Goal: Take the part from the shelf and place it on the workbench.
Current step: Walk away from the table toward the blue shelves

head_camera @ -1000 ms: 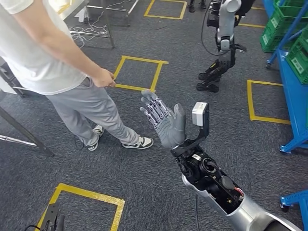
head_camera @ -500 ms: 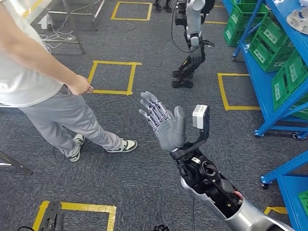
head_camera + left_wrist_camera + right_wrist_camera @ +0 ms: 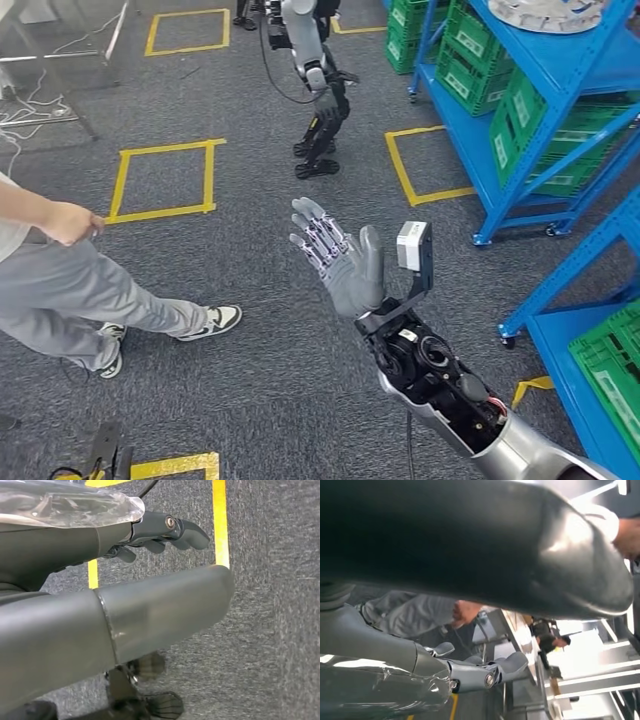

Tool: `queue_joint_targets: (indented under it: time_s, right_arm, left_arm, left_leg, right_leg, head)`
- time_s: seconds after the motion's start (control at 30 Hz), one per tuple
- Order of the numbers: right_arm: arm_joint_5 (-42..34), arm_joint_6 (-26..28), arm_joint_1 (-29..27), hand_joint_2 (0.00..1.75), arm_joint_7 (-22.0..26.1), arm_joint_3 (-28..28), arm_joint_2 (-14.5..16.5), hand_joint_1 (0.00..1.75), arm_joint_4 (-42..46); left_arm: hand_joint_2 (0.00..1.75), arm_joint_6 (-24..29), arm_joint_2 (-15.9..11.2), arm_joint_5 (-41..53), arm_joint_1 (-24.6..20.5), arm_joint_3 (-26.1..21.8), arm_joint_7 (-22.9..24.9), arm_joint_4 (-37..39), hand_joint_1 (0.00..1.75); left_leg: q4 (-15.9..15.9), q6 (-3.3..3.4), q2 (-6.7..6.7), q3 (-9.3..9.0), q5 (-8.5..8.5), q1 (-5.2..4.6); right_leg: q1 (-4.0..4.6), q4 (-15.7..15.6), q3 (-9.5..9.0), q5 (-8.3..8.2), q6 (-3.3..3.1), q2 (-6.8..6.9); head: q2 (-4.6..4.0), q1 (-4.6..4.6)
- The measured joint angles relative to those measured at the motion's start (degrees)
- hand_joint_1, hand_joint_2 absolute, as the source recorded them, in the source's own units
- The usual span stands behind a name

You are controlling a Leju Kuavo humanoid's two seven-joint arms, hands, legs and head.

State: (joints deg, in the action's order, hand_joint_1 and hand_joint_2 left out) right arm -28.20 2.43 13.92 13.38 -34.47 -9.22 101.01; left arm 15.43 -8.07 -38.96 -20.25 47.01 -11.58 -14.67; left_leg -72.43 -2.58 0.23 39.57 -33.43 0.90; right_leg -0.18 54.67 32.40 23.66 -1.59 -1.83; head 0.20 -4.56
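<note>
The part (image 3: pixel 545 12), a pale round piece, lies on the top level of the blue shelf (image 3: pixel 543 110) at your far right. Green crates (image 3: pixel 528 125) fill the shelf's lower levels; you cannot tell what they contain. Your right hand (image 3: pixel 340 262) is raised over the grey carpet, fingers (image 3: pixel 315 228) spread and holding nothing. Your left hand (image 3: pixel 124 625) hangs low with its fingers apart and nothing in them. A person (image 3: pixel 68 290) stands at your left, and another robot (image 3: pixel 313 70) stands ahead.
</note>
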Motion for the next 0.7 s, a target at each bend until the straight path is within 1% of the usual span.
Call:
queue_joint_targets:
  time_s: [0.03, 0.07, 0.1, 0.13, 0.17, 0.2, 0.23, 0.27, 0.3, 0.33, 0.37, 0.4, 0.43, 0.47, 0.5, 0.53, 0.57, 0.6, 0.63, 0.67, 0.7]
  right_arm:
    - [-0.01, 0.0, -0.06, 0.0, -0.01, 0.0, 0.0, 0.0, 0.0]
    - [-0.01, 0.0, -0.09, 0.0, -0.01, 0.0, 0.0, 0.0, 0.0]
    - [-0.01, -0.01, -0.1, 0.0, -0.01, 0.0, 0.0, 0.0, 0.01]
    - [-0.01, -0.01, -0.1, 0.0, -0.01, 0.0, 0.0, 0.0, 0.01]
    - [0.0, -0.03, -0.06, 0.0, -0.01, 0.0, 0.0, 0.0, 0.01]
    - [-0.01, -0.05, -0.05, 0.0, -0.01, 0.01, 0.0, 0.0, 0.01]
    - [-0.01, -0.09, -0.07, 0.0, -0.01, 0.01, 0.0, 0.0, 0.01]
    - [-0.02, -0.13, -0.09, 0.0, -0.02, 0.01, 0.0, 0.0, 0.01]
    - [-0.02, -0.16, -0.16, 0.0, -0.02, 0.02, -0.01, 0.0, 0.03]
    - [-0.02, -0.18, -0.18, 0.0, -0.02, 0.04, -0.02, 0.0, 0.07]
    - [-0.02, -0.2, -0.12, 0.0, -0.01, 0.08, -0.03, 0.0, 0.1]
    - [-0.02, -0.23, -0.05, 0.0, -0.01, 0.11, -0.04, 0.0, 0.14]
    - [-0.02, -0.26, -0.02, 0.0, -0.02, 0.14, -0.04, 0.0, 0.16]
    - [-0.02, -0.3, -0.06, 0.0, -0.04, 0.14, -0.04, 0.0, 0.16]
    - [-0.02, -0.31, -0.2, 0.0, -0.09, 0.13, -0.04, 0.0, 0.16]
    - [-0.02, -0.33, -0.35, 0.0, -0.15, 0.12, -0.04, 0.0, 0.16]
    - [-0.02, -0.36, -0.45, 0.0, -0.22, 0.12, -0.04, 0.0, 0.17]
    - [-0.02, -0.36, -0.5, 0.0, -0.32, 0.13, -0.04, 0.0, 0.21]
    - [-0.01, -0.37, -0.52, 0.0, -0.42, 0.16, -0.05, 0.0, 0.31]
    - [0.0, -0.36, -0.53, 0.0, -0.55, 0.22, -0.06, 0.0, 0.46]
    - [0.02, -0.36, -0.59, 0.0, -0.67, 0.29, -0.06, 0.0, 0.66]
  left_arm:
    - [0.0, 0.0, -0.02, -0.01, 0.14, 0.0, 0.0, 0.01, 0.0]
    - [0.0, 0.0, -0.03, -0.01, 0.17, 0.0, 0.0, 0.01, 0.0]
    - [0.0, 0.0, -0.03, 0.0, 0.11, 0.0, 0.0, 0.01, 0.0]
    - [0.0, 0.0, -0.06, 0.01, 0.01, 0.0, 0.0, 0.01, 0.0]
    - [0.0, 0.0, -0.13, 0.01, -0.08, 0.0, 0.0, 0.01, 0.0]
    - [0.0, 0.0, -0.2, 0.01, -0.18, 0.0, 0.0, 0.0, 0.0]
    - [0.0, 0.0, -0.25, 0.01, -0.29, 0.0, 0.0, 0.0, 0.0]
    - [0.0, 0.0, -0.26, 0.01, -0.39, 0.0, 0.0, 0.0, 0.0]
    - [0.0, -0.01, -0.14, 0.02, -0.5, 0.0, 0.0, -0.01, 0.0]
    - [0.0, -0.02, -0.07, 0.02, -0.57, 0.0, -0.01, -0.02, 0.0]
    - [0.0, -0.04, -0.02, 0.03, -0.61, 0.0, -0.02, -0.02, 0.0]
    - [0.0, -0.07, 0.04, 0.04, -0.6, 0.0, -0.03, -0.03, 0.0]
    - [0.0, -0.08, 0.0, 0.04, -0.54, 0.0, -0.04, -0.02, 0.0]
    - [0.0, -0.1, 0.01, 0.05, -0.4, 0.0, -0.04, -0.02, 0.0]
    - [0.0, -0.11, 0.02, 0.05, -0.25, 0.0, -0.04, -0.02, 0.0]
    - [0.0, -0.11, 0.03, 0.06, -0.14, 0.0, -0.04, -0.02, 0.0]
    - [0.0, -0.11, 0.05, 0.09, -0.08, 0.0, -0.04, -0.02, 0.0]
    - [0.0, -0.13, 0.1, 0.16, -0.08, 0.0, -0.04, -0.02, 0.0]
    - [0.0, -0.15, 0.11, 0.25, -0.09, 0.0, -0.04, -0.02, 0.0]
    - [0.0, -0.16, 0.09, 0.34, -0.1, 0.0, -0.04, -0.02, 0.0]
    - [0.0, -0.17, 0.06, 0.43, -0.1, 0.0, -0.04, -0.02, 0.0]
  left_leg:
    - [-0.29, 0.17, -0.06, 0.48, 0.7, -0.02]
    - [2.0, 0.43, -0.19, -0.3, 2.53, -0.03]
    - [6.22, 0.78, -0.65, -2.08, 5.02, -0.03]
    - [10.87, 1.17, -1.63, -4.09, 7.19, -0.03]
    - [14.68, 1.44, -2.68, -5.8, 8.62, -0.02]
    - [17.05, 1.6, -3.39, -6.86, 9.31, -0.08]
    - [17.88, 1.69, -3.7, -7.19, 9.27, -0.17]
    - [18.12, 1.78, -3.34, -7.32, 9.29, -0.27]
    - [18.35, 1.99, -2.63, -7.44, 9.41, -0.17]
    - [18.64, 2.23, -2.07, -7.66, 9.52, -0.03]
    - [18.94, 2.54, -1.42, -7.9, 9.61, 0.13]
    - [19.17, 2.78, -0.75, -8.09, 9.64, 0.25]
    - [19.22, 2.93, -0.13, -8.2, 9.58, 0.15]
    - [19.2, 3.04, 0.59, -8.24, 9.49, 0.09]
    - [19.18, 3.02, 1.33, -8.28, 9.41, 0.06]
    - [19.15, 2.94, 2.06, -8.34, 9.31, 0.09]
    - [19.11, 2.8, 2.74, -8.45, 9.17, 0.14]
    - [19.04, 2.57, 3.4, -8.64, 8.99, 0.22]
    - [18.97, 2.28, 3.99, -8.86, 8.77, 0.25]
    - [18.78, 1.91, 4.56, -9.03, 8.51, 0.14]
    - [18.69, 1.56, 5.12, -9.17, 8.33, -0.05]
  right_leg:
    - [0.12, 0.02, -0.01, -0.02, -0.05, -0.86]
    - [0.21, 0.05, -0.05, -0.03, -0.07, -1.7]
    - [0.28, 0.08, -0.12, -0.04, -0.07, -2.51]
    - [0.3, 0.12, -0.14, -0.03, -0.04, -3.24]
    - [0.37, 0.21, -0.04, -0.03, 0.06, -3.89]
    - [0.33, 0.27, 0.14, -0.08, 0.27, -4.47]
    - [0.21, 0.28, 0.35, -0.14, 0.57, -5.0]
    - [0.1, 0.25, 0.54, -0.24, 0.96, -5.59]
    - [-0.03, 0.25, 0.72, -0.23, 1.31, -5.91]
    - [0.05, 0.7, 1.01, 0.14, 1.66, -5.3]
    - [0.13, 2.13, 1.7, 1.07, 1.98, -4.01]
    - [0.16, 4.89, 2.98, 2.61, 2.26, -2.26]
    - [0.09, 8.79, 4.76, 4.53, 2.56, -0.48]
    - [-0.14, 13.02, 6.75, 6.29, 2.83, 0.55]
    - [-0.38, 16.27, 8.32, 7.32, 3.07, 1.09]
    - [-0.61, 17.55, 8.95, 7.3, 3.3, 1.37]
    - [-0.82, 16.47, 8.37, 6.2, 3.5, 1.64]
    - [-0.98, 13.07, 6.6, 4.24, 3.63, 2.21]
    - [-0.98, 8.72, 4.37, 2.51, 3.72, 3.49]
    - [-0.77, 4.82, 2.26, 1.28, 3.54, 4.67]
    - [-0.56, 2.12, 0.84, 0.67, 3.18, 5.61]
  head:
    - [0.0, 0.01]
    - [0.0, 0.01]
    - [0.0, 0.02]
    - [0.0, 0.02]
    - [0.0, -0.01]
    - [-0.01, 0.02]
    - [-0.01, 0.02]
    - [-0.01, 0.03]
    - [-0.01, 0.08]
    - [-0.01, -0.02]
    - [-0.01, -0.28]
    - [-0.01, -0.58]
    - [-0.01, -0.87]
    - [-0.01, -1.08]
    - [-0.01, -1.1]
    - [-0.01, -1.11]
    - [0.0, -1.13]
    - [0.0, -1.17]
    - [0.0, -1.27]
    - [0.0, -1.46]
    - [0.0, -1.54]
